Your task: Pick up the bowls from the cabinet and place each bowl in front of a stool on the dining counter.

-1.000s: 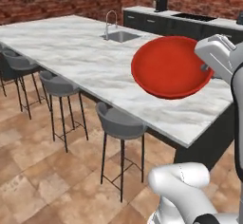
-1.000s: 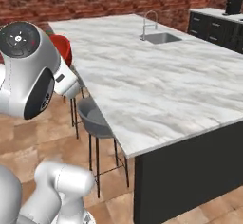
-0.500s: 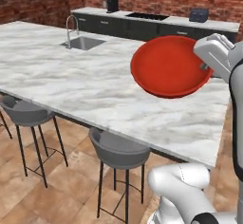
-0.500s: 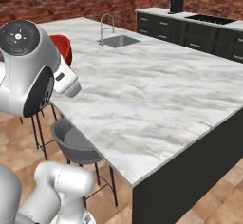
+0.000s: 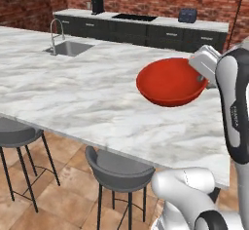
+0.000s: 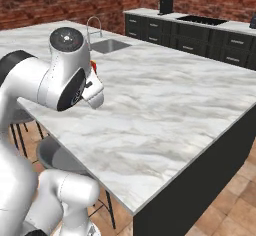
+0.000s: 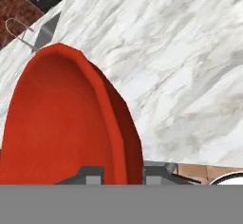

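My gripper (image 5: 200,78) is shut on the right rim of a glossy red bowl (image 5: 170,83), which hangs nearly level above the white marble dining counter (image 5: 87,97) near its right end. In the hand view the bowl (image 7: 61,123) rises large at the left, and the gripper (image 7: 123,175) pinches its rim between two fingers (image 7: 159,173). From the right base view my arm hides the bowl except for a red sliver (image 6: 93,66). One stool (image 5: 119,168) stands at the counter's near edge below the bowl, and a second stool (image 5: 14,131) stands further left. Dark cabinets are in view behind the counter.
A steel sink (image 5: 68,47) with a faucet (image 5: 54,29) is set into the far left of the counter. Behind it runs a row of dark drawer units (image 5: 146,29) with a toaster (image 5: 187,14) on top. The counter's right end (image 6: 200,155) drops to a tiled floor.
The whole scene has shifted as the base moved along the counter. The bowl, earlier tipped with its inside facing the left base camera, now sits nearly level in the same grip.
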{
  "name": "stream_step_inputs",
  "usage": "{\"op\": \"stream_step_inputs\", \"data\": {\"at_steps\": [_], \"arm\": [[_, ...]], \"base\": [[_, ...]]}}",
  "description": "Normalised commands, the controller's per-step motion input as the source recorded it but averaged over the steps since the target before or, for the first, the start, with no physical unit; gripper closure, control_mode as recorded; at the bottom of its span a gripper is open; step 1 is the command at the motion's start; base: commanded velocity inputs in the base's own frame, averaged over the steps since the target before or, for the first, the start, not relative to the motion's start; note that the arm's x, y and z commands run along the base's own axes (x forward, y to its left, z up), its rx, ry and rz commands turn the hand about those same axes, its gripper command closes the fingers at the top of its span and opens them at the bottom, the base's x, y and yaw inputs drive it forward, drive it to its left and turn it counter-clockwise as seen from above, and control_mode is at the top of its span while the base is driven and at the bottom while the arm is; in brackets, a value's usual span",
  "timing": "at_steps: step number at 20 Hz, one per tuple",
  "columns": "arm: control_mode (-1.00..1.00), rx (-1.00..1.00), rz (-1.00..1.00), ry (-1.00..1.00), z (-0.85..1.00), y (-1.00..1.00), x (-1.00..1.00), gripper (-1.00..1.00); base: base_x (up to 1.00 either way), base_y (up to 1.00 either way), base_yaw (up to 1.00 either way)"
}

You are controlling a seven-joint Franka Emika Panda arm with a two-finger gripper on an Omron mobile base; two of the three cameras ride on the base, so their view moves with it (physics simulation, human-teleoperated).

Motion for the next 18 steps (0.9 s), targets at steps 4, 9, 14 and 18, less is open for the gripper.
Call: {"op": "stream_step_inputs", "data": {"at_steps": [4, 9, 14, 18], "arm": [[-1.00, 0.05, 0.00, 0.30, -1.00, -0.31, 1.00, 1.00], [-1.00, 0.18, -0.03, 0.14, -1.00, -0.03, 0.97, 1.00], [-1.00, 0.18, -0.03, 0.00, -1.00, 0.00, 0.78, 1.00], [-1.00, 0.10, -0.03, 0.00, -1.00, 0.02, 0.37, 1.00]], "base": [[0.00, 0.00, 0.00], [0.00, 0.00, 0.00], [0.00, 0.00, 0.00], [0.00, 0.00, 0.00]]}}
